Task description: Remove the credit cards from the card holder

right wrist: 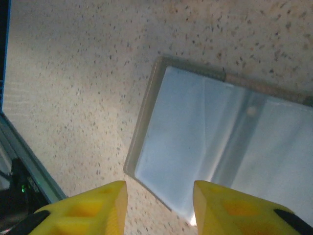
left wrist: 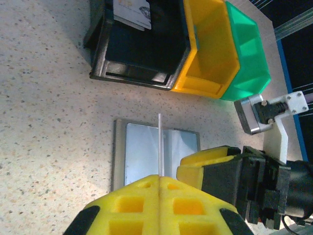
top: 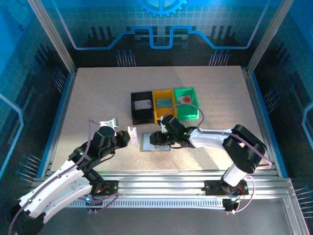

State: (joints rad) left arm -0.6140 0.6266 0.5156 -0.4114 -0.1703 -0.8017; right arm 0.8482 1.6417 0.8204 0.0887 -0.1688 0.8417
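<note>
Pale speckled table [top: 98, 98] with blue walls all round. Near the middle, the grey card holder [top: 146, 145], lying open and flat, pockets up. Just behind, three little bins in a row: black bin [top: 142, 118] with a white card [top: 143, 104], yellow bin [top: 164, 116] with a blue card [top: 164, 102], green bin [top: 188, 114] with a red-spot card [top: 185, 99]. Just left of the card holder, the left gripper [top: 126, 137], pressed tight together on one thin card [top: 131, 133], up off the table by the look of it. Right over the card holder, the right gripper [top: 157, 138], jaws apart, nothing between them. Could go wrong from here: gripped by just one end, so might slip or twist loose on the way to a bin. Might bump the other gripper too, being so near. Could shove the card holder along the table if lowered crooked onto its edge, or pinch a pocket and lift the whole thing. From the left wrist, shows the thin card [left wrist: 160, 142] edge-on, a fine white line sticking out from the shut pads [left wrist: 132, 205], card holder [left wrist: 142, 147] underneath; from above, looks like a small white scrap. From the right wrist, shows the pale blue pockets of the card holder [right wrist: 195, 127] up close between two spread yellow fingers [right wrist: 93, 210], yet cannot tell if any card hides inside. From above, shows all three bins' cards; from the left wrist, the white card [left wrist: 132, 12] again, with the yellow and green bins seen from the side.
</note>
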